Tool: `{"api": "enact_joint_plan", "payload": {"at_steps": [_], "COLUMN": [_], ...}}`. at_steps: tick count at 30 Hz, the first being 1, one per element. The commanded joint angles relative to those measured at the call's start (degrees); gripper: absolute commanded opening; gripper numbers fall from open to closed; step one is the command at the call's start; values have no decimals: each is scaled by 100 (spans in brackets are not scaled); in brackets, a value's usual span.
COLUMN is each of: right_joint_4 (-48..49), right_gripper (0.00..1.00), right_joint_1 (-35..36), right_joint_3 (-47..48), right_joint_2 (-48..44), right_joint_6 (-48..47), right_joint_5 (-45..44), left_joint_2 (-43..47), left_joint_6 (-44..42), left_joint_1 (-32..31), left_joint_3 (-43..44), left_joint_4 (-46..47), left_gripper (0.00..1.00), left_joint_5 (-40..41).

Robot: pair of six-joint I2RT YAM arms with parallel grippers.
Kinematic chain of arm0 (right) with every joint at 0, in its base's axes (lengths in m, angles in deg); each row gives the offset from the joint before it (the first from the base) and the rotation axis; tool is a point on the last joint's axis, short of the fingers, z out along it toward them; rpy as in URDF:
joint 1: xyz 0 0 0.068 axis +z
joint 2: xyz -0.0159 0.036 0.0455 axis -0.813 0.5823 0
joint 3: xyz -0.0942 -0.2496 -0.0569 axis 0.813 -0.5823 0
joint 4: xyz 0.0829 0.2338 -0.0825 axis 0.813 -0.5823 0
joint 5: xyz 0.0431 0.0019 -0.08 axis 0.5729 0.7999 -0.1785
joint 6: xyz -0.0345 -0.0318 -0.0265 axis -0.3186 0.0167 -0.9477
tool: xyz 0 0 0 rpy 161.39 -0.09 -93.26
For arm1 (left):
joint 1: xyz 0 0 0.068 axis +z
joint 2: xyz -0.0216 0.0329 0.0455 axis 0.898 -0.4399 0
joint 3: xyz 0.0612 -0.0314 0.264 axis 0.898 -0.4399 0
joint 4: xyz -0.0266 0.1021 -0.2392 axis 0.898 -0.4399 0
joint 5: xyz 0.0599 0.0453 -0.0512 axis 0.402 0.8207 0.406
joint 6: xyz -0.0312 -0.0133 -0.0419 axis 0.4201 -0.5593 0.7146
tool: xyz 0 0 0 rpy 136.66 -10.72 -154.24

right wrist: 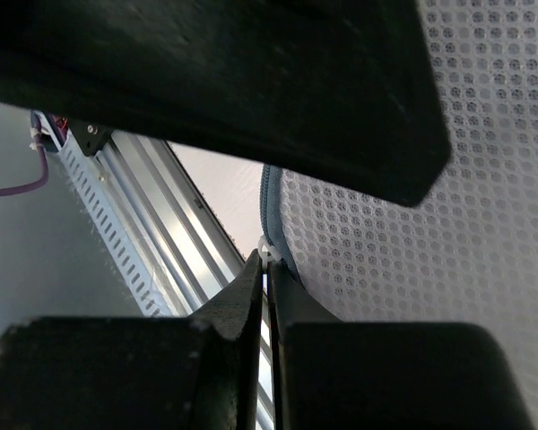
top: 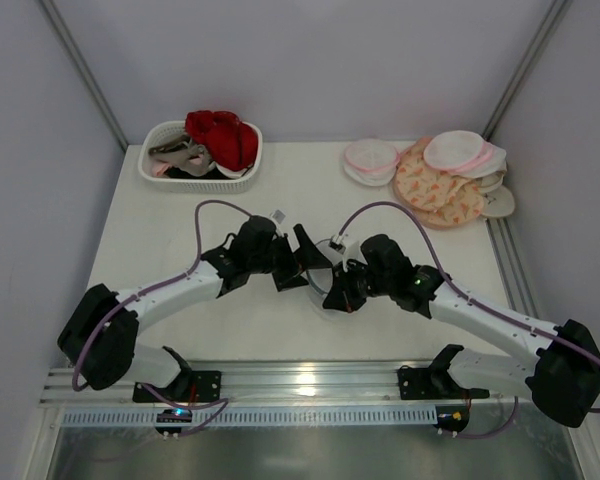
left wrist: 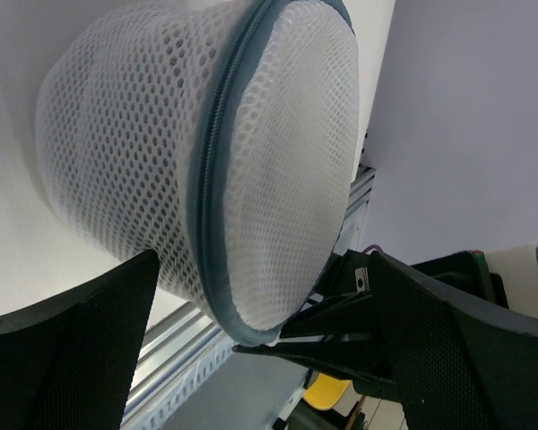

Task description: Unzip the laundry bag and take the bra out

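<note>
The laundry bag (top: 325, 298), white mesh with a dark grey zipper rim (left wrist: 202, 179), stands on edge at the table's middle, mostly hidden between both grippers. It fills only part of the left wrist view (left wrist: 251, 161) and of the right wrist view (right wrist: 430, 269). My left gripper (top: 310, 262) is open, its fingers spread wide on either side of the bag (left wrist: 264, 260). My right gripper (top: 342, 290) is shut on the white zipper pull (right wrist: 268, 253) at the bag's lower rim; its fingers (left wrist: 323, 345) show in the left wrist view. The bra is hidden.
A white basket (top: 242, 180) holding a red garment (top: 223, 135) and a grey-pink one stands at the back left. Pink-rimmed pouches (top: 370, 158) and peach patterned pouches (top: 435, 190) lie at the back right. A metal rail (top: 300, 385) runs along the near edge.
</note>
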Motion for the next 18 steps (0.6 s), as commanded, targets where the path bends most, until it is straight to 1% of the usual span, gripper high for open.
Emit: {"api": "enact_joint_plan", "payload": {"at_steps": [1,2,4,5,6,7,9,10,11,12,13,18], "right_joint_4": [100,100,74,65,48,30,-5,-22,-31,-40,-58,-303], "right_gripper": [4,4,4,4,4,4,4,4,4,3,3,4], "right_joint_1": [35,35,35,35,35,35,35,35,35,35,35,61], "right_joint_3": [195,187,186,186,186,186,186,186,186,178,178,213], "right_joint_2": [-172,-207,-277,-286,-312,-330,-339,-348,-348,-339,-339,-225], "right_joint_6": [-128,-119,-119,-119,-119,-137,-146,-154,-154,-163,-163,-225], "right_joint_5": [-119,-145,-189,-207,-242,-251,-286,-312,-330,-348,-357,-304], "left_joint_2": [-373,-444,-568,-638,-664,-665,-647,-630,-603,-577,-559,-568], "left_joint_6": [218,200,156,165,191,226,253,244,235,192,165,25], "left_joint_1": [-189,-234,-304,-330,-331,-339,-340,-340,-331,-322,-322,-217], "left_joint_3": [400,454,516,472,420,358,261,252,243,252,261,305], "left_joint_4": [601,601,619,680,872,935,962,918,874,813,769,777], "left_gripper": [99,99,93,79,71,54,29,12,5,1,0,0], "left_joint_5": [57,31,-22,-118,-145,-145,-75,-40,4,65,74,83]}}
